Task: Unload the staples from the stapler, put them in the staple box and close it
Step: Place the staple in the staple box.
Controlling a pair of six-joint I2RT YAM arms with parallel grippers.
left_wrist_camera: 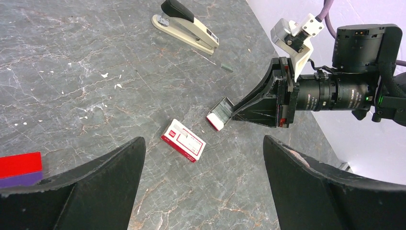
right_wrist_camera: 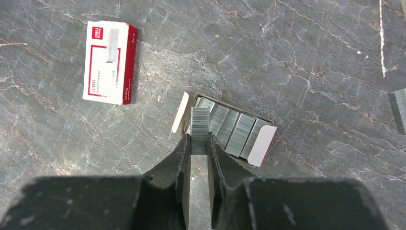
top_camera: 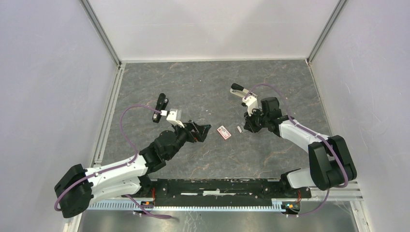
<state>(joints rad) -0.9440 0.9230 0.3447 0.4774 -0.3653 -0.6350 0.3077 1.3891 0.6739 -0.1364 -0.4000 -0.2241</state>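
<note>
The stapler [top_camera: 240,91] [left_wrist_camera: 186,26], a beige rail under a black bar, lies closed on the far side of the table, away from both grippers. My right gripper [right_wrist_camera: 198,140] [top_camera: 248,125] is shut on a silvery strip of staples [right_wrist_camera: 200,128], holding it at the left end of a small open box [right_wrist_camera: 239,134] [left_wrist_camera: 218,115] that holds several more strips. My left gripper [left_wrist_camera: 203,141] [top_camera: 199,129] hovers open over bare table, nothing between its fingers, just short of a red-and-white staple box [left_wrist_camera: 183,140].
The red-and-white box [right_wrist_camera: 109,62] [top_camera: 223,132] lies flat between the two grippers. A loose staple strip [right_wrist_camera: 398,110] [left_wrist_camera: 226,67] and a thin pin [right_wrist_camera: 381,38] lie toward the stapler. A red-and-purple block [left_wrist_camera: 19,170] sits by my left finger. A black oblong object [top_camera: 159,107] lies far left.
</note>
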